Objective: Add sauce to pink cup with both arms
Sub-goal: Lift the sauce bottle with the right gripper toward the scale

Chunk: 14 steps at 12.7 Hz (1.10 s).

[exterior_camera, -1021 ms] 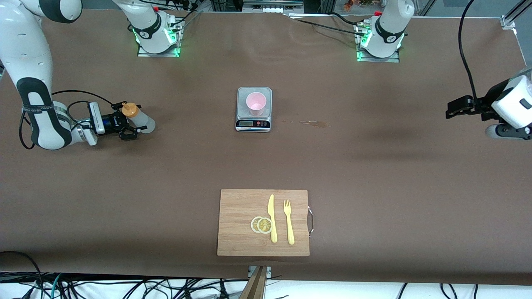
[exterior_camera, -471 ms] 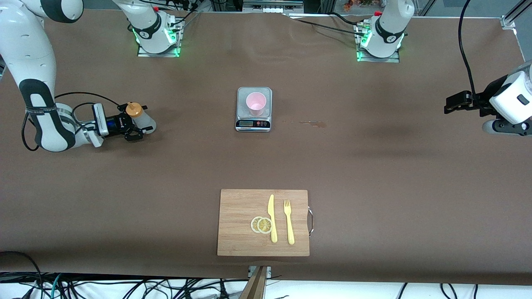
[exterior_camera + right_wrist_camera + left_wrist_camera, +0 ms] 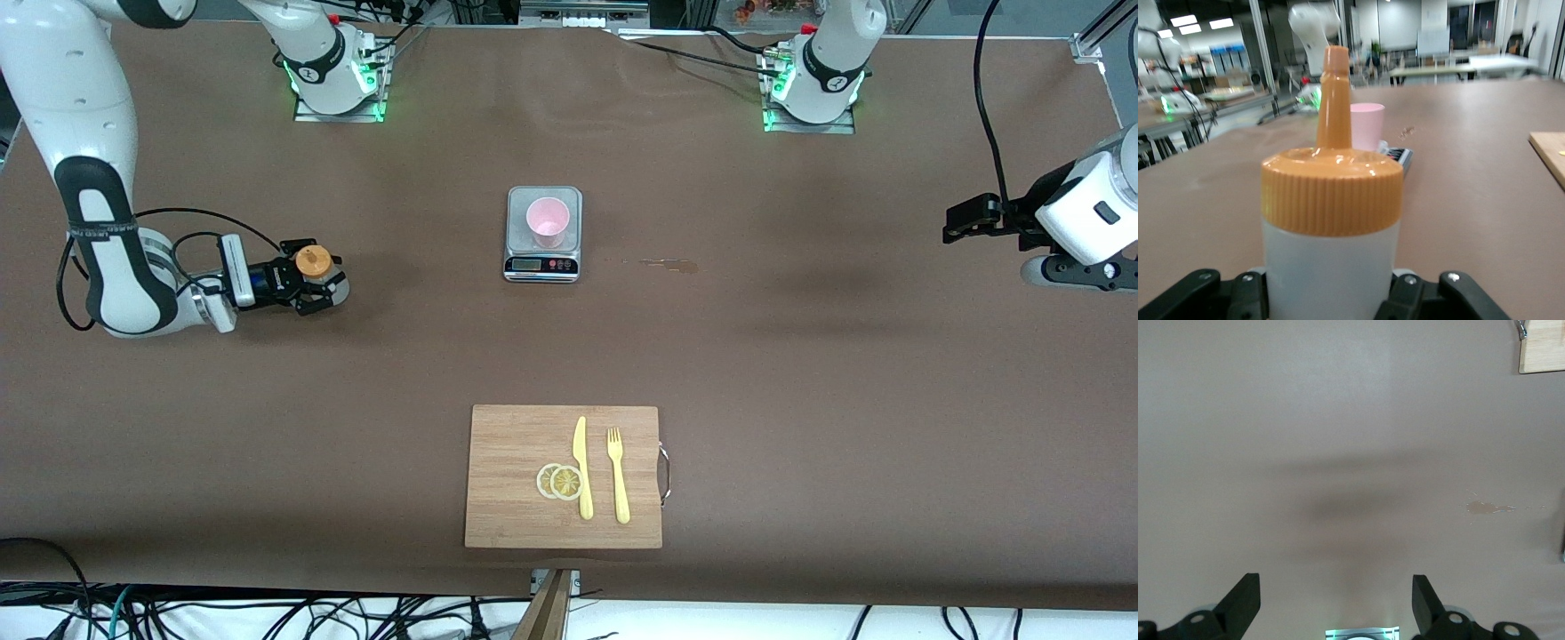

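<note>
The right gripper (image 3: 307,286) is at the right arm's end of the table, its jaws pinching the body of the sauce (image 3: 318,271), which is held upright clear of the table. In the right wrist view the sauce (image 3: 1331,220) fills the foreground with its orange nozzle pointing up, a black finger (image 3: 1245,293) seated against each side.

The pink cup (image 3: 547,221) stands upright on the scale (image 3: 543,233) at mid-table, well apart from the sauce.

Risks:
- The squeeze bottle is soft; excess jaw pressure could eject sauce before the nozzle is over the cup.
- The cup is light and rests unsecured on the scale; nozzle contact could tip it or push it off.
- Tilting too soon would spill on the table (image 3: 800,356).

The cutting board (image 3: 524,471), nearer to the front camera, is not involved.

The left gripper (image 3: 965,218) waits at the left arm's end, over bare table, jaws spread.

Legible writing: none. The gripper lettering and scale display cannot be read.
</note>
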Motion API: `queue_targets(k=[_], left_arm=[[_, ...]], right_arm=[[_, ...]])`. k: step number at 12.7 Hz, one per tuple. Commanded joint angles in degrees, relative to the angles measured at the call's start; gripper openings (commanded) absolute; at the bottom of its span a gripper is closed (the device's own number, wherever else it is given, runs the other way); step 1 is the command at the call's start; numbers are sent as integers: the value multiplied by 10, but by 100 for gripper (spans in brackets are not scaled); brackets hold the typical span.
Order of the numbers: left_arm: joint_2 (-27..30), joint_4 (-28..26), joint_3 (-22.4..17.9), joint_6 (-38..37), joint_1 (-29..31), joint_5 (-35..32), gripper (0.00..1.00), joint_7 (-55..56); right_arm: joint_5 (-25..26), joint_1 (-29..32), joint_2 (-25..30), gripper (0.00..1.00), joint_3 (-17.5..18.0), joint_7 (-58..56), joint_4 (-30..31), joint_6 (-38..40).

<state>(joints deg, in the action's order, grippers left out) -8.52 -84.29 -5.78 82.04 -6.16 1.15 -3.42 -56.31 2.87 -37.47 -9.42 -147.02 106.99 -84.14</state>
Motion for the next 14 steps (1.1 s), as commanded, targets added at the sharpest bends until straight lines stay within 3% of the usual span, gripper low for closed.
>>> queue_targets(k=[1,4,8,10,14], left_arm=[[-4,8,1,-2,-15,-13,100,-6],[-18,33,1,-6,-16,-14,100,-7],[-18,33,0,-8,-13,-11,100,-8],[-18,33,-1,-8,-12,-11,100,-8],[-18,33,-1,-11,-9,-9,100,-9]], right_arm=[[14,-63,97,20,-11,96,26,-72],[111,-143,167,20,-15,262,28,-166],[252,-255,214,21,-15,489,28,-233],[323,-316,226,21,-15,614,24,-241],[415,-420,228,22,-15,811,23,-268]])
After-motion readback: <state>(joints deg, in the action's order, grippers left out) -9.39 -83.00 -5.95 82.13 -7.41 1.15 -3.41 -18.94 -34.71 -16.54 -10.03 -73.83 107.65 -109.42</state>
